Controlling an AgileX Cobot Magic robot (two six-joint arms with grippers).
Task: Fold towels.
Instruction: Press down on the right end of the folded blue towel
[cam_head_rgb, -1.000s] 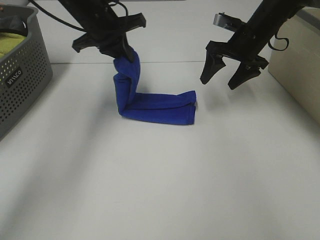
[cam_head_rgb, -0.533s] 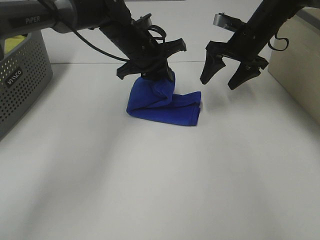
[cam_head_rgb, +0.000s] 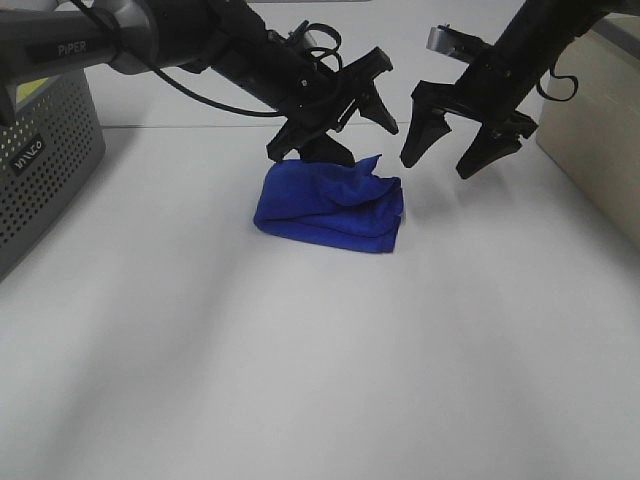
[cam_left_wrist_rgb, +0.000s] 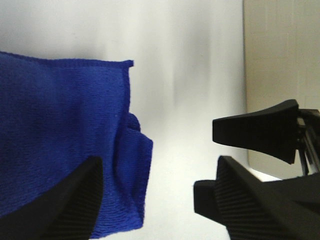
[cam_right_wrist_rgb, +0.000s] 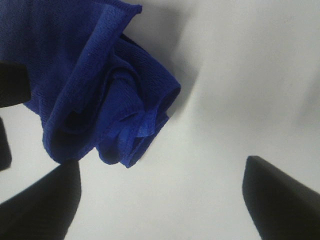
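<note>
The royal-blue towel (cam_head_rgb: 328, 205) lies on the white table (cam_head_rgb: 320, 360) as a folded, slightly rumpled bundle. My left gripper (cam_head_rgb: 345, 140) hovers just above its far edge, open, with nothing between its fingers. In the left wrist view the towel (cam_left_wrist_rgb: 60, 130) with its stitched hem lies below the open left gripper (cam_left_wrist_rgb: 150, 210). My right gripper (cam_head_rgb: 438, 165) hangs open to the right of the bundle, clear of it. In the right wrist view the towel's layered end (cam_right_wrist_rgb: 95, 75) sits off to one side of the open right gripper (cam_right_wrist_rgb: 160, 200).
A grey perforated basket (cam_head_rgb: 40, 170) holding a yellow-green cloth (cam_head_rgb: 25, 90) stands at the left edge. A beige box (cam_head_rgb: 600, 120) stands at the right edge, and shows again (cam_left_wrist_rgb: 280, 60) in the left wrist view behind the right gripper's fingers (cam_left_wrist_rgb: 260, 130).
My left gripper carried the raised towel end rightward and down over the rest, then opened and let go. The towel now lies as a compact bundle. The right arm has not moved.
</note>
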